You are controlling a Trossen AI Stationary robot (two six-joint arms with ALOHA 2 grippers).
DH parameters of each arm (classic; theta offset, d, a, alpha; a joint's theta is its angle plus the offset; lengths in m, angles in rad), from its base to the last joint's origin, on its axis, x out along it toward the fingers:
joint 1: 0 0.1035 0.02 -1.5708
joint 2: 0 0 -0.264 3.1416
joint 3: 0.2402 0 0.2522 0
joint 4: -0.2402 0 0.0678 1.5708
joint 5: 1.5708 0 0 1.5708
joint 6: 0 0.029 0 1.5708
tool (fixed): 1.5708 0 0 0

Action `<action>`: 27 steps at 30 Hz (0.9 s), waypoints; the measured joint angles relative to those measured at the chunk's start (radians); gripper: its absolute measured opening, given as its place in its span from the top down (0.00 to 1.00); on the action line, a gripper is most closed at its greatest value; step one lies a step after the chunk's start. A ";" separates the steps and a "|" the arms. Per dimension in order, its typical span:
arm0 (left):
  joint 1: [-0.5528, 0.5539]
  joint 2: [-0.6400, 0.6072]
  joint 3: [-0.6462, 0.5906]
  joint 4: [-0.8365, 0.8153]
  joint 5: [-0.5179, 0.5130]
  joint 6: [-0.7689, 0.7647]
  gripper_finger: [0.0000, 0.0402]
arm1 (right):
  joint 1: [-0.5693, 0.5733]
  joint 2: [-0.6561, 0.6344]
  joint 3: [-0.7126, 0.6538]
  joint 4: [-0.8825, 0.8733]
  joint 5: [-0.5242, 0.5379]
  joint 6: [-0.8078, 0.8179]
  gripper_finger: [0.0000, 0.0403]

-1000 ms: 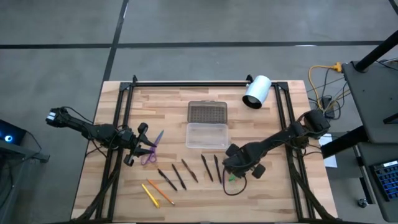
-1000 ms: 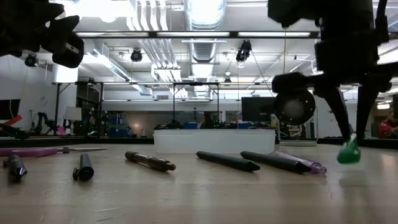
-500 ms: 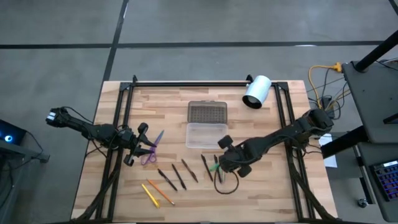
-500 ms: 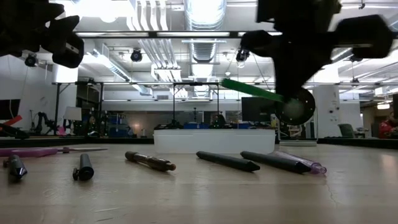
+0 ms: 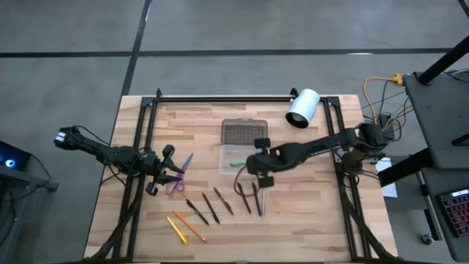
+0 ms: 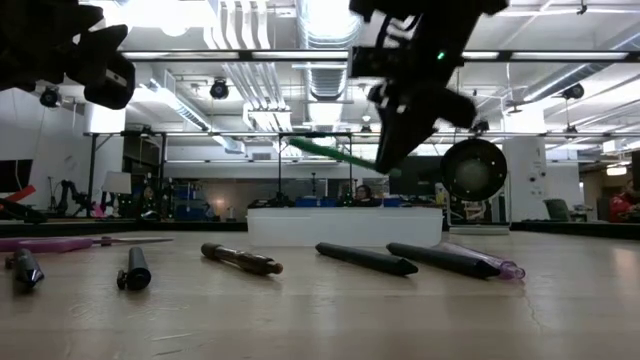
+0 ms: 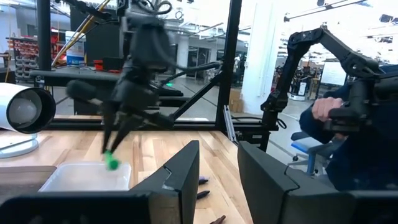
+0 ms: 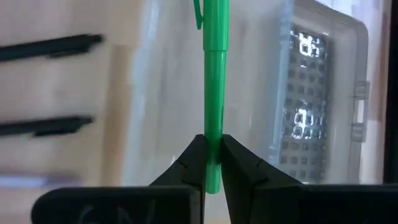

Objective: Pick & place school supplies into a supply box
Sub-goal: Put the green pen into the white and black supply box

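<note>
Green pen (image 8: 212,81) pinched in right gripper (image 8: 210,163), held off the table over the clear open supply box (image 5: 244,159), grey dotted lid (image 5: 245,132) lying just behind; dark pens (image 5: 220,200) and yellow pencils (image 5: 182,228) on wooden table (image 5: 308,220) in front of box. Left gripper (image 5: 165,176) by purple scissors (image 5: 178,178), fingers spread, holding nothing.

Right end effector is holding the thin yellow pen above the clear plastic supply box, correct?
Not quite: the thin pen is green, not yellow, as the right wrist view shows. The right end effector does hold it above the clear plastic supply box.
</note>
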State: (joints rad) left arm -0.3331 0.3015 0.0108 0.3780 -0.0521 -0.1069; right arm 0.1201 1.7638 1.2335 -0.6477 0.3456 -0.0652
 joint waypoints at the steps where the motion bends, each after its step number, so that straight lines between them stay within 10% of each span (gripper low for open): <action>1: 0.000 0.000 0.000 -0.001 0.000 0.000 0.76 | -0.015 0.011 0.000 0.003 -0.003 -0.002 0.95; 27: 0.000 0.020 0.000 -0.001 0.000 0.000 0.76 | -0.204 0.126 0.023 0.075 -0.145 -0.101 0.94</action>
State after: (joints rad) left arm -0.3332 0.3210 0.0106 0.3775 -0.0525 -0.1069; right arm -0.0837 1.8894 1.2560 -0.5724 0.2005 -0.1659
